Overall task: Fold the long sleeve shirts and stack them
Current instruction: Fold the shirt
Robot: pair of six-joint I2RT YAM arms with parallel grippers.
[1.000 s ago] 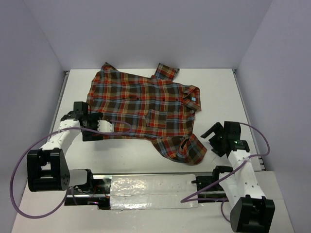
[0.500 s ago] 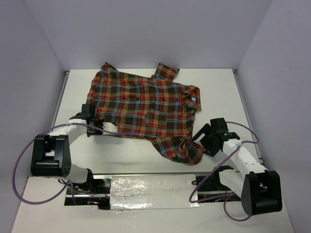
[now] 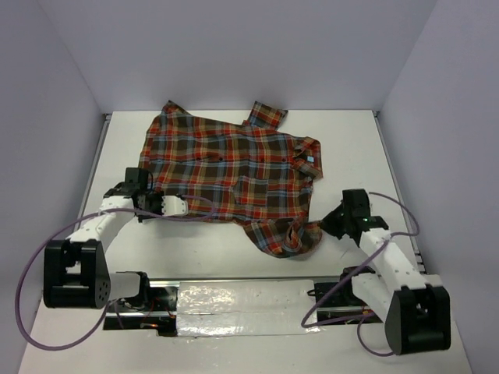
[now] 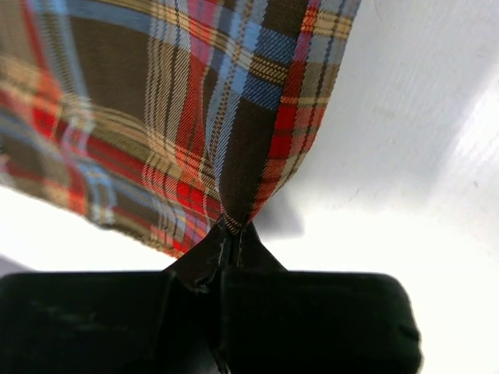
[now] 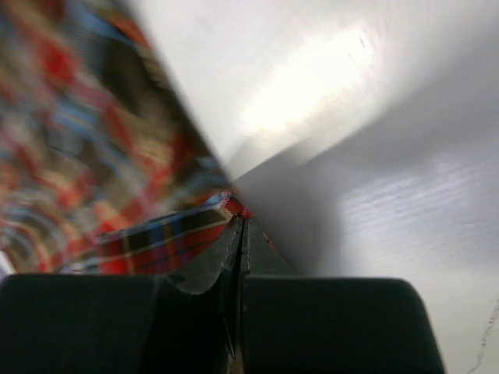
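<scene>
Pinching the plaid shirt (image 3: 234,167) at its near left corner and its near sleeve, both arms lie low over the white desk (image 3: 351,140). The left claw (image 4: 230,234) is pressed together on a peak of checked cloth at the shirt's near left corner, and its wrist view shows the fabric gathered up into the jaws from the desk. The right claw (image 5: 238,222) is likewise closed, with a thin fold of red and blue plaid caught at its tip, by the overhead view taken from the bunched sleeve (image 3: 295,235) that lies nearest the right arm. The two holds are well apart, one on the hem corner and one on the loose sleeve, which suggests that the left claw is to hold the corner in place while the right one carries the sleeve over toward the far side. The shirt lies flat and front up in the middle of the desk, its chest pocket (image 3: 253,189) showing. Its long axis runs across the desk from left to right, tilted slightly, with the collar (image 3: 310,156) and its small label pointing to the right arm's side and the hem toward the left arm. A second sleeve end (image 3: 265,115) pokes out past the far edge, untouched.
</scene>
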